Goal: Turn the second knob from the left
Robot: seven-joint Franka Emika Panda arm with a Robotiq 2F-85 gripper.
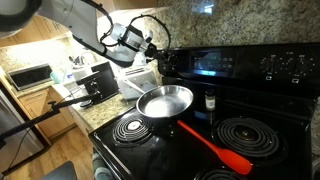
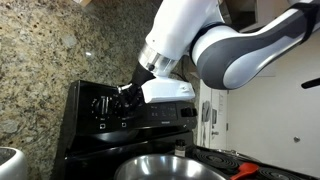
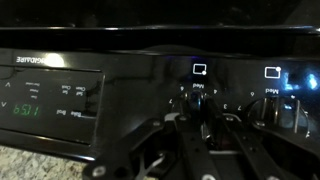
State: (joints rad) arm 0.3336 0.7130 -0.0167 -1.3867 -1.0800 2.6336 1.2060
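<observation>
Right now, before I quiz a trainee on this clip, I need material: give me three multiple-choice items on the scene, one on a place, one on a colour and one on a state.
1. Where does the spatula lie?
A. on the stovetop beside the pan
B. inside the pan
C. on the counter

2. What colour are the digits on the stove's display?
A. red
B. green
C. white

3. How is the pincer?
A. open above the pan
B. shut on the spatula
C. shut on a knob of the back panel

Answers:
1. A: an exterior view shows it flat on the black glass next to the pan.
2. B: they glow green in the wrist view.
3. C: the fingers close around the knob in the wrist view.
</observation>
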